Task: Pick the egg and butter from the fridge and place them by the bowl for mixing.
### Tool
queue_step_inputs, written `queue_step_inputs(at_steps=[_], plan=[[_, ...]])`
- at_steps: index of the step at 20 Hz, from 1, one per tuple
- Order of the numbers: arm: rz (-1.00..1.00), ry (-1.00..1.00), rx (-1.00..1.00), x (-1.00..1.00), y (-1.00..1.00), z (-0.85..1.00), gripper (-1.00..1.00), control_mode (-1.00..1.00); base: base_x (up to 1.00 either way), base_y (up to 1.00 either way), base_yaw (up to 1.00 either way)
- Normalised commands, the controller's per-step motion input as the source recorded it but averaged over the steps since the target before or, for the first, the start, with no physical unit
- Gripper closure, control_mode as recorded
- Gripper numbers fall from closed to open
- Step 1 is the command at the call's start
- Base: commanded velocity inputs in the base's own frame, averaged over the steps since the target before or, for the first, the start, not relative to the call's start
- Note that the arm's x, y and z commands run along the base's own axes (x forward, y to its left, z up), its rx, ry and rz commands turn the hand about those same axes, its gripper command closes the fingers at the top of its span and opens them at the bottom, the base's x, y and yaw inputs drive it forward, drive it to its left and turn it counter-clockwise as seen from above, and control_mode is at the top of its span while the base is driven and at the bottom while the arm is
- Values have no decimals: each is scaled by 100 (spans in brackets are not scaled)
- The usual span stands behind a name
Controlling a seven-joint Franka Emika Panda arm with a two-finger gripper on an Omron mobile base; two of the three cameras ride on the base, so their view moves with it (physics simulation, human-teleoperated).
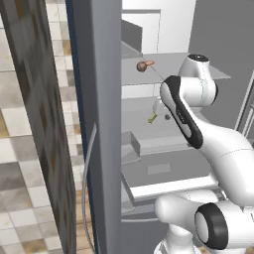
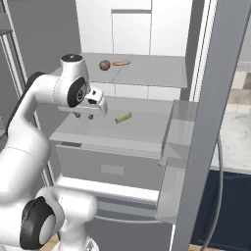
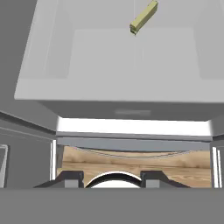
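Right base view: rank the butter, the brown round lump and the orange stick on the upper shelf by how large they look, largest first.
1. Orange stick, longest, though it looks thinnest.
2. Butter, close to it in length; it lies nearer the camera, so this order is unsure.
3. Brown round lump, shortest across but thickest.

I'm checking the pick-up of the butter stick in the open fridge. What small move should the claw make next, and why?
Probably ease the claw forward, deeper into the fridge, until it is over the butter. The stick lies loose on the shelf, apart from the fingertips, and sits near the top edge of the hand view, so nothing is lined up for a grasp.
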Motion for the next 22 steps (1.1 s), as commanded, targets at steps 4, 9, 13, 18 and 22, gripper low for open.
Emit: queue_step_inputs(at_steps=[4, 9, 13, 18, 22], plan=[[-7, -15, 0, 0, 0, -2, -100, -100, 0, 0, 0], [-10, -17, 0, -10, 1, 51, -100, -100, 0, 0, 0], [0, -16, 0, -23, 0, 89, -100, -100, 0, 0, 0], [3, -13, 0, -7, 0, 88, -100, -100, 0, 0, 0], [7, -33, -1, -1, 0, 22, -100, -100, 0, 0, 0]])
